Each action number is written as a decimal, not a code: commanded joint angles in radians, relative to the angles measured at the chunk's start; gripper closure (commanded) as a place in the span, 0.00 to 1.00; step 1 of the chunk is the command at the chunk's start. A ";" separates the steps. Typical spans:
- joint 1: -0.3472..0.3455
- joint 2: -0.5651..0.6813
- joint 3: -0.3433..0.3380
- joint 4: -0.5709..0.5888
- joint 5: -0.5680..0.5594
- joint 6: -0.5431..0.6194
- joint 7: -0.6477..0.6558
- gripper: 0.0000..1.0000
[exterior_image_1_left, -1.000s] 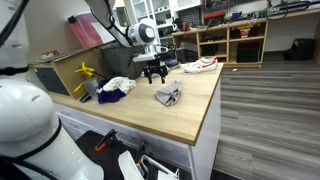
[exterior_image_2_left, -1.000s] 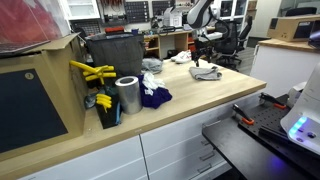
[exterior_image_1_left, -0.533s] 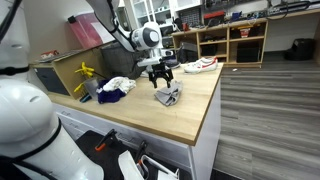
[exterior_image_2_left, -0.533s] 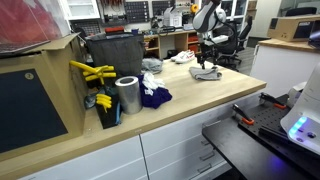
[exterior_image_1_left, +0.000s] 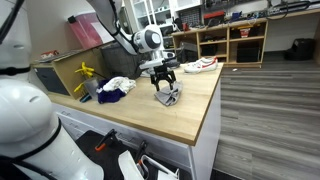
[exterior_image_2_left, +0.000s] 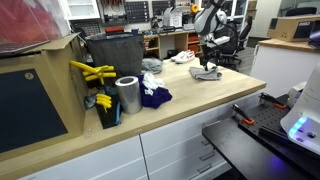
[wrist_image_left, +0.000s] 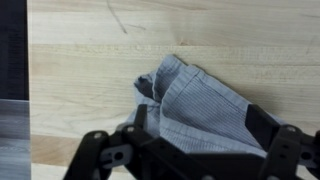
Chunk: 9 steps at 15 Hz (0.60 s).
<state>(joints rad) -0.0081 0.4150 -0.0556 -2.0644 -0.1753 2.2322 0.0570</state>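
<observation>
On the wooden counter (exterior_image_1_left: 190, 115) | blue-and-white clothes pile (exterior_image_1_left: 115, 87) lies well apart from the gripper | grey striped cloth (wrist_image_left: 195, 105) crumpled mid-counter, long axis diagonal in wrist view | gripper (exterior_image_1_left: 165, 84) directly above it, jaws spread wide, empty, a finger on either side | arm arches over, wrist pointing straight down

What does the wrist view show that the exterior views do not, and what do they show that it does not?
Only the wrist view: the fine stripes of the grey cloth and a dark scratch in the wood. Only an exterior view: a metal can and a dark blue cloth further along. Both: the open tool over the grey cloth on the wooden table.
</observation>
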 joint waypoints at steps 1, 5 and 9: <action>0.001 0.018 -0.010 0.007 -0.032 0.011 -0.019 0.00; 0.002 0.039 -0.022 0.018 -0.071 0.015 -0.013 0.00; -0.004 0.052 -0.030 0.015 -0.075 0.029 -0.009 0.26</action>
<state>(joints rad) -0.0086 0.4553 -0.0776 -2.0567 -0.2395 2.2406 0.0570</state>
